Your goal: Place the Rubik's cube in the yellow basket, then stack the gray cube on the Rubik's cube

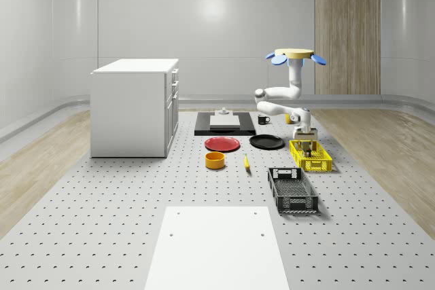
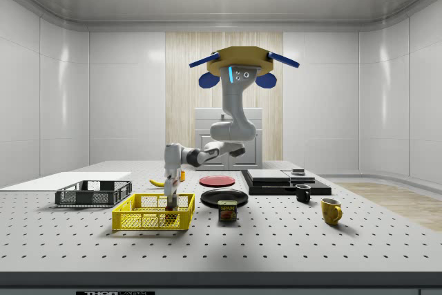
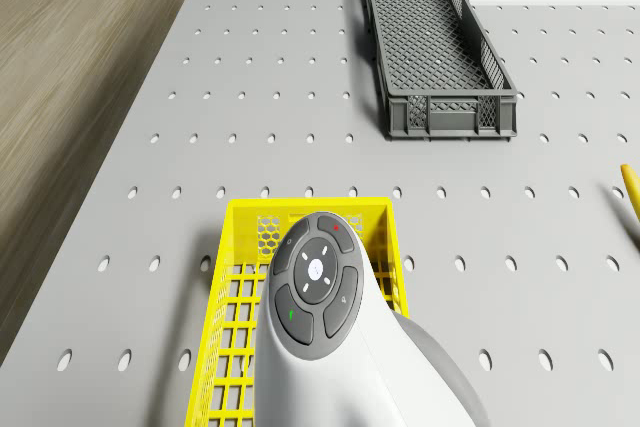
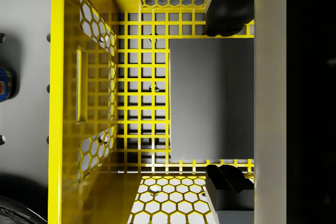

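We hover over table by yellow plastic mesh basket (image 1: pixel 310 155); gripper (image 4: pixel 224 95) low inside, jaws spread beside gray cube (image 4: pixel 210 100), already stacked.

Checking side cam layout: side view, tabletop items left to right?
White board → gray crate → yellow basket with the tool in it → can → black mug → yellow mug.

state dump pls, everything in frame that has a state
drone: hovering, arm reaching down
gripper: lowered into the yellow basket
gray cube: inside the yellow basket, under the gripper
gray crate: upright, empty
yellow mug: upright
cabinet: drawers shut
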Motion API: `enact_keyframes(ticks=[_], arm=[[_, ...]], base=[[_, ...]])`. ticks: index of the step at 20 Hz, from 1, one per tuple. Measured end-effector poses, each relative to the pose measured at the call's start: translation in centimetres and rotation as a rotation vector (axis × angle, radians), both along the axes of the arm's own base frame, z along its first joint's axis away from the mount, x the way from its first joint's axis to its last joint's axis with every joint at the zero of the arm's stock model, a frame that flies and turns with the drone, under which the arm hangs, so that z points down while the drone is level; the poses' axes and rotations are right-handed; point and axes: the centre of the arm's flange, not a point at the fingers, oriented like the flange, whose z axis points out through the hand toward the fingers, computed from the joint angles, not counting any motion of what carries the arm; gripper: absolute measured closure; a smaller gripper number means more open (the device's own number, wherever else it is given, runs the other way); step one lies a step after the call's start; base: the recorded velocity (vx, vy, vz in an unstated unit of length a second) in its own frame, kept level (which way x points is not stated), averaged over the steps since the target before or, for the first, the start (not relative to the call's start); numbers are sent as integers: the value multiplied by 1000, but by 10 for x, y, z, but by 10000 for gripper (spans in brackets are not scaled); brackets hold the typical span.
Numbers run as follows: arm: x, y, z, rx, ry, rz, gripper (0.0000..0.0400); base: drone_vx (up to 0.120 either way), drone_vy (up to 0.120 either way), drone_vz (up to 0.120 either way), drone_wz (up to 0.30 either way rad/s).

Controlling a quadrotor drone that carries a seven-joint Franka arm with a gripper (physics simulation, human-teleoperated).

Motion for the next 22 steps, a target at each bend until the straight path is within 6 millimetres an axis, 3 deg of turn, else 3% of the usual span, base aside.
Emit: enact_keyframes(ticks=[9, 22], arm=[[0, 0, -27, 0, 0, 0, 3], [0, 0, -32, 0, 0, 0, 0]], base=[[0, 0, 0, 0], [0, 0, 0, 0]])
